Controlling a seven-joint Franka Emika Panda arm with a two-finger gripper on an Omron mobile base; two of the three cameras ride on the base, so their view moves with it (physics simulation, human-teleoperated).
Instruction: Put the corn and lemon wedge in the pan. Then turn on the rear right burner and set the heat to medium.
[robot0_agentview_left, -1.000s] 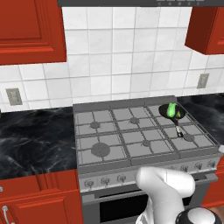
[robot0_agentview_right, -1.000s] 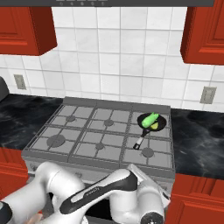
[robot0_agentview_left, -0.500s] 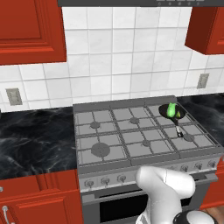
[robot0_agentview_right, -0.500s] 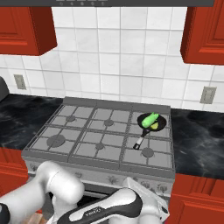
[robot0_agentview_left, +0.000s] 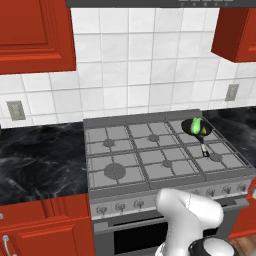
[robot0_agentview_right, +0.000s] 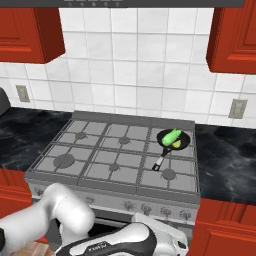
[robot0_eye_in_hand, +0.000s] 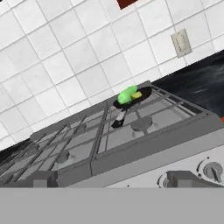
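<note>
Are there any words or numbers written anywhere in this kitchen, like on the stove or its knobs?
None can be read.
The stove front carries no label or brand.
The knobs show a pointer line but no numbers.
The wall outlets are blank plates.
The pan has no marking.

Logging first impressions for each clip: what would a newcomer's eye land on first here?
The bright green corn with the tiny yellow lemon wedge beside it, both lying in the black pan at the stove's rear right, stand out against the grey grates. Next come the red cabinets framing the white tiled wall.
</note>
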